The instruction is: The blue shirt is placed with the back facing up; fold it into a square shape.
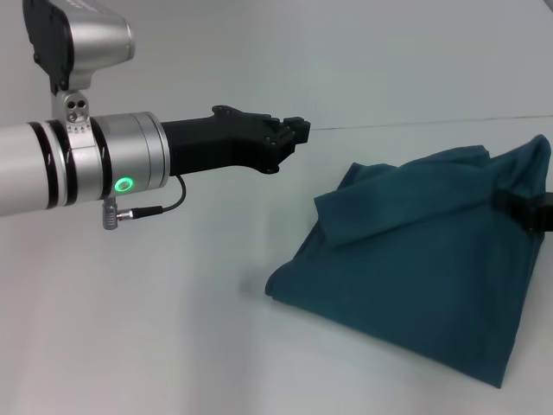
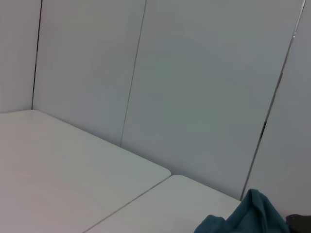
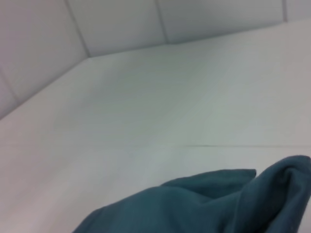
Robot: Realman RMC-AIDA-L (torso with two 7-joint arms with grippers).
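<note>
The shirt [image 1: 423, 259] lies on the table [image 1: 173, 328], bunched into a rough dark teal wedge, plain side up. Our right gripper [image 1: 529, 210] pinches its raised far corner; we should draw that corner across evenly so edges meet squarely. Our left gripper [image 1: 289, 134] hangs closed, well apart from the shirt.

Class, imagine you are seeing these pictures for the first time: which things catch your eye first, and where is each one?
The blue shirt stands out first, a dark teal heap, partly folded, on the right of the white table. Next comes the left gripper, black, held out above the table on the left at the end of a silver arm with a green light, clear of the cloth. At the right edge, the right gripper is at the shirt's raised corner.
</note>
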